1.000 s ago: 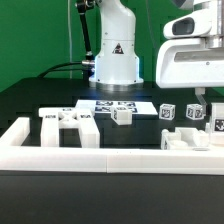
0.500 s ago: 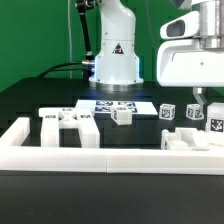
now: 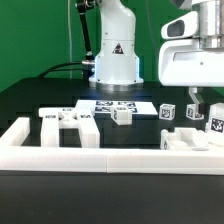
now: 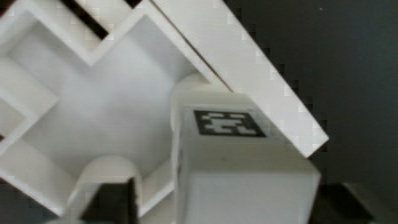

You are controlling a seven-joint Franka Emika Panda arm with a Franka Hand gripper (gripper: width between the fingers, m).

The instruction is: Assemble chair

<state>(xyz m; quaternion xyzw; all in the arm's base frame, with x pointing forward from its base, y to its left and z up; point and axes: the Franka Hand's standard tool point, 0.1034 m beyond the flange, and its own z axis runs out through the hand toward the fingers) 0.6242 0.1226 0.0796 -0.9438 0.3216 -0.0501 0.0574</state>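
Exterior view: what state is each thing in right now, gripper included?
Gripper: low at the exterior view's right, astride the tagged block; grip unclear.
Tagged block: between the jaws, over other white parts.
Panel: lying flat, loose.
Cube: standing alone, loose, by the marker board.
Marker board: flat on the table.

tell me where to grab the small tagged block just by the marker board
Likely from straight above, closing across the flat side faces of the small tagged block: it stands alone on the black table with no other part beside it, so both sides look free.
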